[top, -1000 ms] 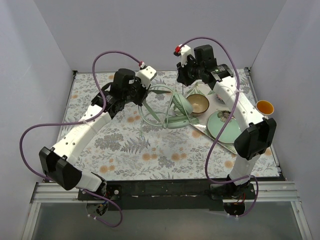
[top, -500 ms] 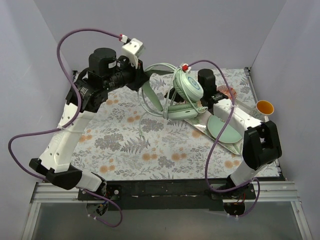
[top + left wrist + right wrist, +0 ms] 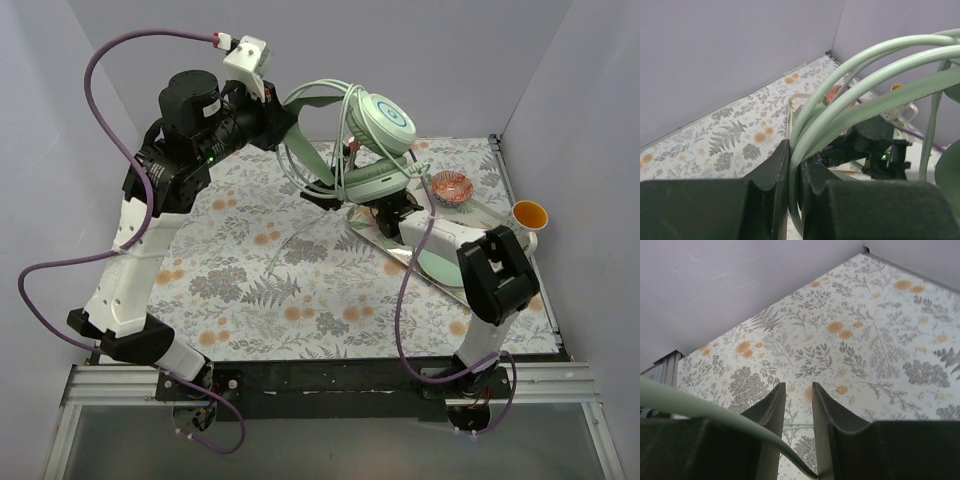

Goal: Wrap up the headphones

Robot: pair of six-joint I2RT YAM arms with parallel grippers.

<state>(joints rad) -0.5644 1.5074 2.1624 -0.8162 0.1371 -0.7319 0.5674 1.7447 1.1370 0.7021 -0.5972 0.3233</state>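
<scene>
My left claw (image 3: 794, 159) is clamped on the headphones' headband. Headphones (image 3: 385, 122) are in the air, upper centre, above the table (image 3: 250, 290). Right claw (image 3: 797, 387): fingers partly open, a cable strand at the gap's base, can't tell if it's pinched. Tray (image 3: 392, 257) at right holds a plate (image 3: 440, 265); bowl (image 3: 451, 187) and cup (image 3: 529, 213) nearby.

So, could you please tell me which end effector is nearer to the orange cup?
The right. The right end effector is by the raised headphones, left of the orange cup; the left end effector is farther left, clamped on the headphones' headband.
</scene>
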